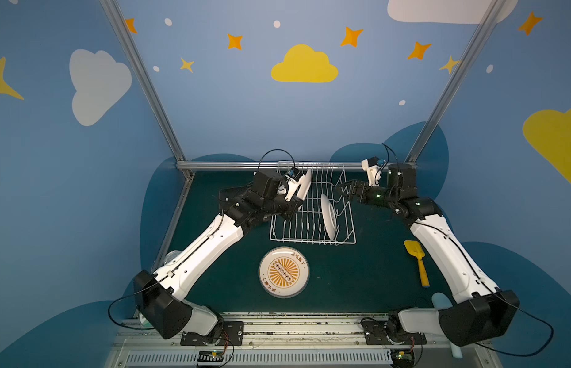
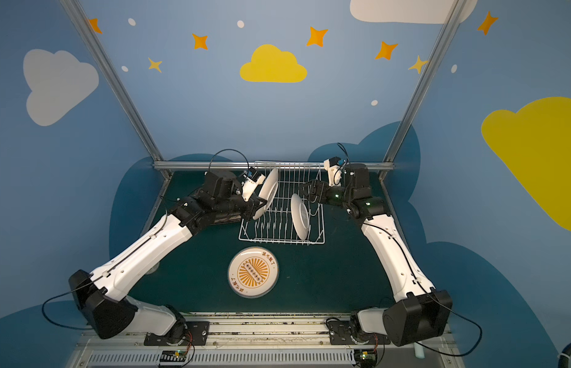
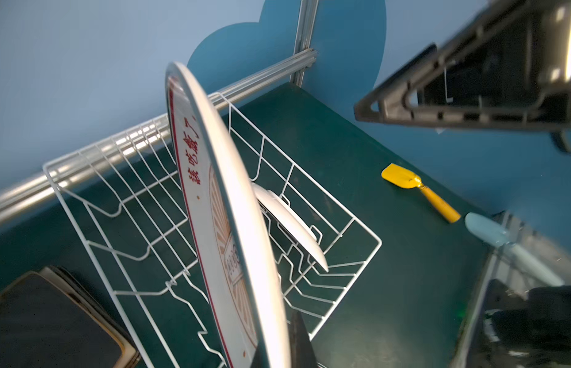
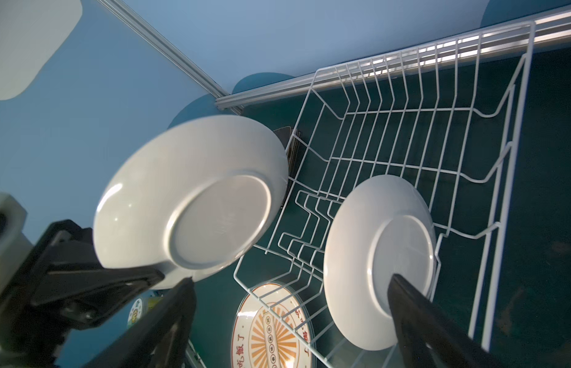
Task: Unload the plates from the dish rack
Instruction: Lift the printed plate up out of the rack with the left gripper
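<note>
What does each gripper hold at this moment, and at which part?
The left gripper clamps a round white plate by its rim, edge-on above the dish rack. The right gripper is open and holds nothing.

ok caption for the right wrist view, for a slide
Right gripper, jaws open, faces the plate standing in the dish rack; left gripper holds another plate.

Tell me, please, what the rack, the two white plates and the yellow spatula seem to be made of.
Rack: probably metal wire with a glossy white coating; thin, evenly bent rods.
Held plate and racked plate: glossy white, ceramic or melamine; highlights and foot rings fit both.
Spatula: matte yellow blade, probably plastic or silicone; orange handle, unclear.
</note>
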`<state>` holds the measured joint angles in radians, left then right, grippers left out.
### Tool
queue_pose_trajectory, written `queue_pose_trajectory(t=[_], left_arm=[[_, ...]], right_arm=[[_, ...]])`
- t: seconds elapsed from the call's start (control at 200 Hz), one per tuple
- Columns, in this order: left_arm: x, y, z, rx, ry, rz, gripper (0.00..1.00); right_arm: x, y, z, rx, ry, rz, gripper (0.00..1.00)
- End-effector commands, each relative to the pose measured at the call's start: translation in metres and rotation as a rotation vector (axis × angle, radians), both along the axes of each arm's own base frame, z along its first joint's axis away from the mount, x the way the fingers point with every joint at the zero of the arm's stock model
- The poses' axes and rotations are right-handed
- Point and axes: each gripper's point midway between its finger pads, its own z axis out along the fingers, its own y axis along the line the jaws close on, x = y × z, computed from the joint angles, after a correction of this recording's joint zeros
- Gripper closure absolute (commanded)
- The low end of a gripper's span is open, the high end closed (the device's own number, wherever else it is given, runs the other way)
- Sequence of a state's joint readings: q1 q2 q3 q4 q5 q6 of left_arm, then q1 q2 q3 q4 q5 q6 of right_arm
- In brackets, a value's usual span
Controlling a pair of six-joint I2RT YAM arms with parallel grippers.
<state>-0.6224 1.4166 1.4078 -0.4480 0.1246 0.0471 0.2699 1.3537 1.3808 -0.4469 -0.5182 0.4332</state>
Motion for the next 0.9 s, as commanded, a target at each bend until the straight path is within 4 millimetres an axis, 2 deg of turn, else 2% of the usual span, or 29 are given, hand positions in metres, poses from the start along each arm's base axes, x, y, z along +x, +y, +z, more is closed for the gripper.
queue_pose_trajectory(t=[0.0, 0.14, 0.315, 0.621, 0.741, 0.891], left_arm=[[0.01, 0.004, 0.042, 0.018, -0.328, -0.026, 0.97], [-0.004, 0.002, 0.034, 0.145, -0.484, -0.109, 0.97], [-0.01, -0.004, 0.013, 0.338, -0.594, -0.182, 0.97], [-0.003, -0.017, -0.016, 0.632, -0.805, -0.198, 0.97], [-0.003, -0.021, -0.018, 0.69, -0.875, -0.196, 0.97], [0.0, -0.021, -0.011, 0.712, -0.926, -0.158, 0.97]], right_arm=[[-0.001, 0.007, 0.019, 0.068, 0.024, 0.013, 0.07], [0.0, 0.015, 0.025, 0.102, 0.041, 0.028, 0.07], [0.001, 0.027, 0.019, 0.111, 0.074, 0.046, 0.1], [0.0, 0.038, 0.004, 0.086, 0.126, 0.057, 0.14], [-0.001, 0.042, -0.007, 0.071, 0.168, 0.062, 0.18], [-0.002, 0.042, -0.024, 0.037, 0.235, 0.065, 0.26]])
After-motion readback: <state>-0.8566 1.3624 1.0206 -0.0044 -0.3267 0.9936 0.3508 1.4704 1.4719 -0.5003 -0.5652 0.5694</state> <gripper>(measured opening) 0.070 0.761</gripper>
